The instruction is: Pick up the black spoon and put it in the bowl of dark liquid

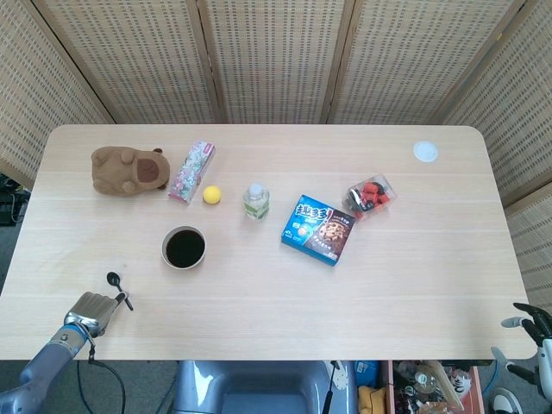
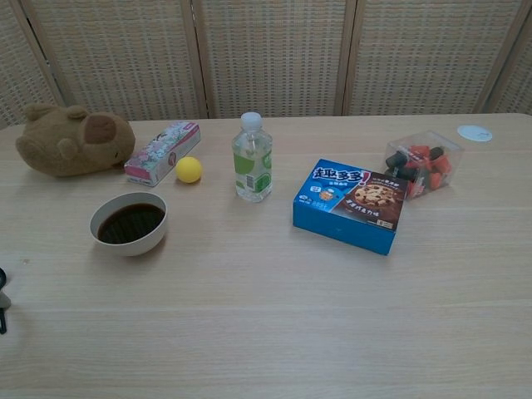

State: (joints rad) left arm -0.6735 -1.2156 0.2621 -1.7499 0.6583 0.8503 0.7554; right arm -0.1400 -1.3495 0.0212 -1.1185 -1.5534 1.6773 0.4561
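The black spoon (image 1: pixel 120 291) lies flat near the table's front left corner, round end away from me. My left hand (image 1: pixel 91 308) sits at the table edge just left of it. Its fingertips (image 1: pixel 115 300) reach the handle, and I cannot make out whether they pinch it. In the chest view only a sliver of the spoon (image 2: pixel 2 316) and one grey fingertip (image 2: pixel 4 301) show at the left border. The white bowl of dark liquid (image 1: pixel 184 247) (image 2: pixel 129 223) stands behind and to the right of the spoon. My right hand (image 1: pixel 528 323) hangs off the table's front right corner, fingers spread, holding nothing.
Behind the bowl stand a brown plush animal (image 1: pixel 128 170), a pink packet (image 1: pixel 191 172), a yellow ball (image 1: pixel 211 194) and a small bottle (image 1: pixel 255 201). A blue cookie box (image 1: pixel 317 229) and a clear tub of sweets (image 1: pixel 371 197) lie to the right, with a white lid (image 1: pixel 424 152) far back.
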